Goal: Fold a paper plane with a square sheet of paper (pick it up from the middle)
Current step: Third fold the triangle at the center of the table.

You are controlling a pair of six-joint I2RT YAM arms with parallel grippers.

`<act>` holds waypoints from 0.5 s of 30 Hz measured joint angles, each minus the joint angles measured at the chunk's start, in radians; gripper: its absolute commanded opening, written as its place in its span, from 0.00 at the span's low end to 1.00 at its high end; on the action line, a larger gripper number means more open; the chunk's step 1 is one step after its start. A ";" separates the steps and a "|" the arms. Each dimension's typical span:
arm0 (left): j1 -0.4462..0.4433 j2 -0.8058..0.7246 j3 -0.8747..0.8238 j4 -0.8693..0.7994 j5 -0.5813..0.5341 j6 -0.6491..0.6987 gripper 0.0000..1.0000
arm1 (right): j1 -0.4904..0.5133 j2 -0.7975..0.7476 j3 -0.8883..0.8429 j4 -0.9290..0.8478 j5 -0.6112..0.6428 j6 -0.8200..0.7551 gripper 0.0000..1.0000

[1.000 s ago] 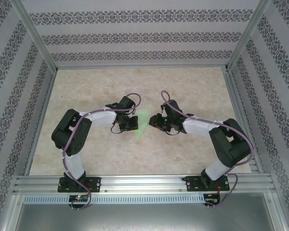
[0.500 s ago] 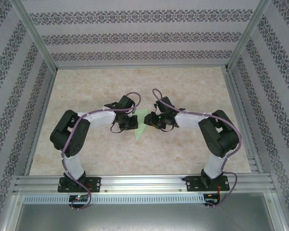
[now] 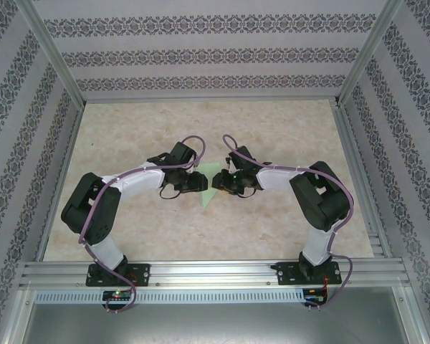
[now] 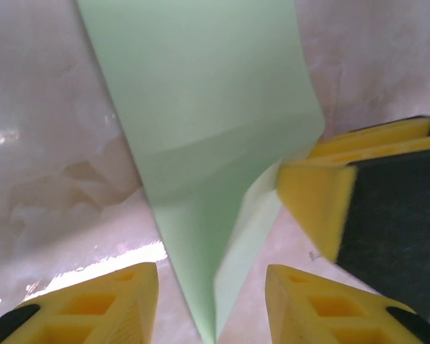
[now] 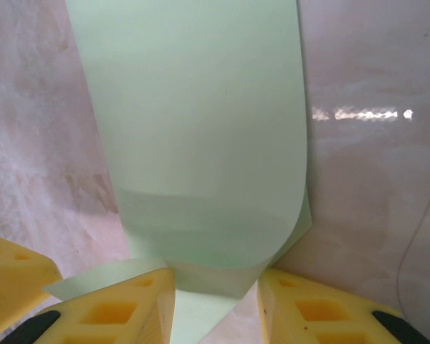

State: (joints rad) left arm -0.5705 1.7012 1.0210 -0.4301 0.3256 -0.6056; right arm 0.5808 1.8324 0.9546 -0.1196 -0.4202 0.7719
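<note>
Two robot arms meet fingertip to fingertip over a partly folded mint-green sheet of paper [image 3: 208, 195] in the middle of a marbled table [image 3: 165, 129].

The sheet of paper lies on the table between the two grippers, tapering to a point, with one flap curling up off the surface. The left gripper [image 4: 209, 276] has its yellow jaws apart, and the narrow tip runs through the gap unpinched. The right gripper [image 5: 215, 279] likewise has its jaws parted astride the curled edge, clamping nothing. Likely risks: with nothing pinning it, the lifted flap may spring flat and undo the fold. A nudge could slide the light sheet and skew the crease. The grippers, just beside each other, could knock together.
</note>
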 measured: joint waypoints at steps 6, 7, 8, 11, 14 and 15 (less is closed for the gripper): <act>0.000 0.003 -0.033 0.035 0.040 0.015 0.37 | 0.000 0.002 0.000 0.023 0.000 0.023 0.36; 0.000 0.004 -0.035 0.049 0.053 0.019 0.33 | 0.000 0.003 0.000 0.026 0.000 0.023 0.36; 0.000 0.006 -0.035 0.058 0.060 0.023 0.30 | 0.000 0.005 0.000 0.027 0.000 0.023 0.36; 0.000 0.011 -0.035 0.084 0.072 0.031 0.21 | 0.000 0.008 0.000 0.031 0.000 0.029 0.36; 0.000 0.023 -0.034 0.100 0.076 0.036 0.12 | 0.000 0.008 0.000 0.035 0.000 0.035 0.37; 0.000 0.028 -0.034 0.100 0.076 0.038 0.11 | 0.000 0.009 0.000 0.037 0.000 0.037 0.37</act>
State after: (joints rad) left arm -0.5701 1.7294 0.9867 -0.3298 0.4019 -0.5674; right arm 0.5804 1.8416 0.9546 -0.0822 -0.4202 0.8093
